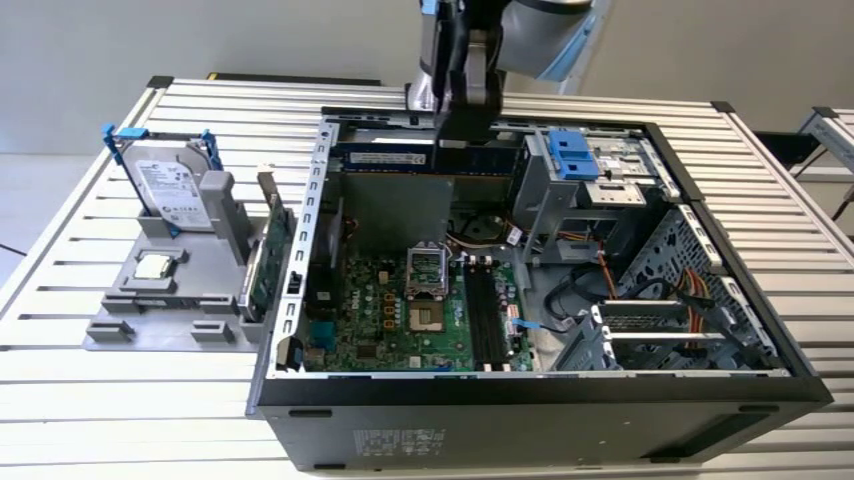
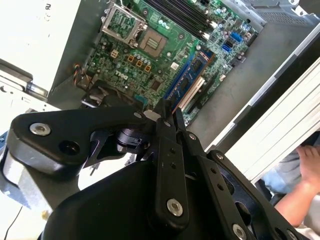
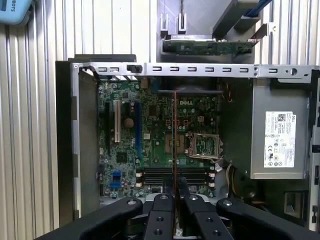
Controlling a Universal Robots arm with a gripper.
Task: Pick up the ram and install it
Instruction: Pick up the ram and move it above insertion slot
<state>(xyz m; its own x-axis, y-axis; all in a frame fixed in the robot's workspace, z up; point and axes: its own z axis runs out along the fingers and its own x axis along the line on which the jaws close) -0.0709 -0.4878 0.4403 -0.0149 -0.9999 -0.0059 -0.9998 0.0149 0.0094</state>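
Both jaws of my gripper (image 3: pixel 176 191) clamp the ram (image 1: pixel 390 158) by its faces, presumably leaving its contact edge free; it hangs above the motherboard (image 1: pixel 387 310), unseated.

The ram (image 3: pixel 174 140) is seen edge-on, pinched betw. the gripper (image 3: pixel 175 189) tips. The motherboard (image 3: pixel 150 150) w/ its slots (image 3: pixel 150 173) is seen behind it.

In the exterior view, the arm (image 1: pixel 514 20) is running off the edge at 12 o'clock, and the tool (image 1: pixel 461 143) is covering the middle of the ram (image 1: pixel 387 158). In the first wrist view, the ram (image 3: pixel 174 150) is showing edge-on, its chips hidden. In the second wrist view, a person's hand (image 2: pixel 311 162) is being cropped.
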